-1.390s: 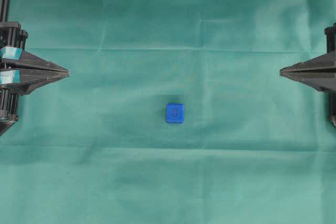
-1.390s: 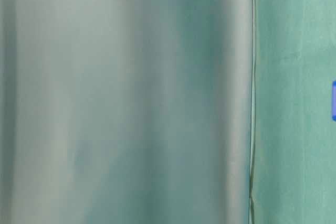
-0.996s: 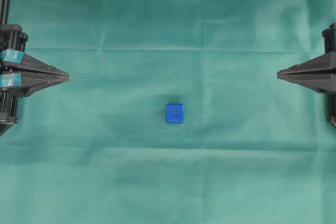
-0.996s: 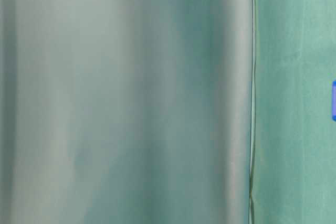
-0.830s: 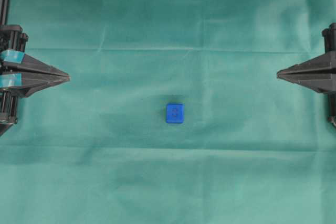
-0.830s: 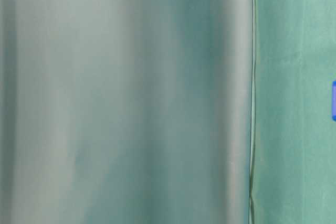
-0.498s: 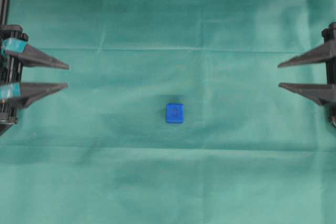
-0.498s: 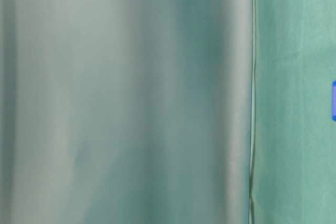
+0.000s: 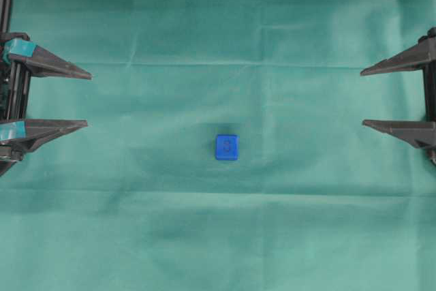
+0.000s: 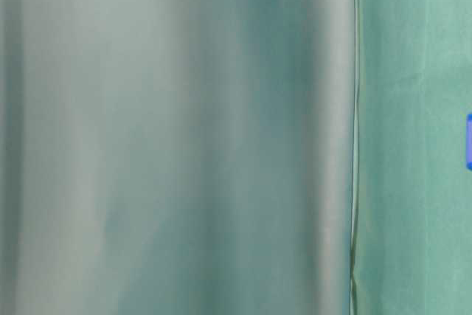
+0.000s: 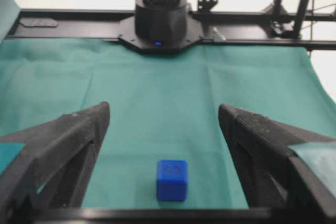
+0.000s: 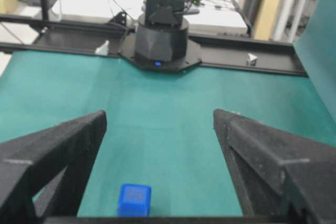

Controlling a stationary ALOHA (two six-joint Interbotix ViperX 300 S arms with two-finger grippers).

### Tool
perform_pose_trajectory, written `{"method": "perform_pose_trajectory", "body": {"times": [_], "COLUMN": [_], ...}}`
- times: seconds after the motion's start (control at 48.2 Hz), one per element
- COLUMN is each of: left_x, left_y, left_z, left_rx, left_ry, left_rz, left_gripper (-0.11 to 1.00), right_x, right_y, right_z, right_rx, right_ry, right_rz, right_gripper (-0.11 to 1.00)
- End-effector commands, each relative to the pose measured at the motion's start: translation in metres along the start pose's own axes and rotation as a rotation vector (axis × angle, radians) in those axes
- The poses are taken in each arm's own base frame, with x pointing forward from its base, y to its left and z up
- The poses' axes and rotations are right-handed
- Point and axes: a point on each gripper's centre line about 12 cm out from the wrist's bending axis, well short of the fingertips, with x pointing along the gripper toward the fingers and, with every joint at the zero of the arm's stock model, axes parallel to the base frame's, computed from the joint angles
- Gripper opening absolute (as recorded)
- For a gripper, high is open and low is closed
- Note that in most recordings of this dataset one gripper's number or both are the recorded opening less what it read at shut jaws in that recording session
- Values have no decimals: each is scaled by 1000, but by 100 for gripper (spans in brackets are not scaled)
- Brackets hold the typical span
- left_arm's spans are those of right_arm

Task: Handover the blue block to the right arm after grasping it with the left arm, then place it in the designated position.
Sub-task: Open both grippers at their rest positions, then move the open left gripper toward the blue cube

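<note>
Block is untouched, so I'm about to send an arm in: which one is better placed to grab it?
Left. The blue block lies mid-cloth, about equally far from both, so distance decides nothing. The left gripper is open, empty and facing it, and the task has left grasp first. The right gripper, also open, should wait.

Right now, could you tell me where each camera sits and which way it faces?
Overhead: looks straight down on green cloth; blue block central, left gripper and right gripper open at the edges.
Table-level: blurred cloth; block sliver at right edge.
Left wrist: faces the opposite arm's base.
Right wrist: likewise.
All share the block.
</note>
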Motion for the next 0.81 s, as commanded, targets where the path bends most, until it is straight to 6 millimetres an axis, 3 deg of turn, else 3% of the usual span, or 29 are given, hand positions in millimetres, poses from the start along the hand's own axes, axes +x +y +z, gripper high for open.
{"method": "perform_pose_trajectory", "body": {"times": [0.0, 0.415, 0.602, 0.788], "left_x": [2, 16, 40, 77], "left_y": [1, 2, 2, 1], "left_z": [11, 19, 29, 37], "left_rx": [-3, -1, 2, 6], "left_ry": [-25, -17, 5, 40], "left_rz": [6, 8, 8, 7], "left_gripper": [100, 100, 100, 100], "right_x": [2, 2, 3, 4], "right_y": [1, 1, 1, 1], "right_z": [10, 10, 9, 8], "right_rx": [5, 5, 5, 3], "right_ry": [-23, -21, -20, -14], "right_rz": [4, 4, 2, 2], "right_gripper": [93, 93, 93, 93]}}
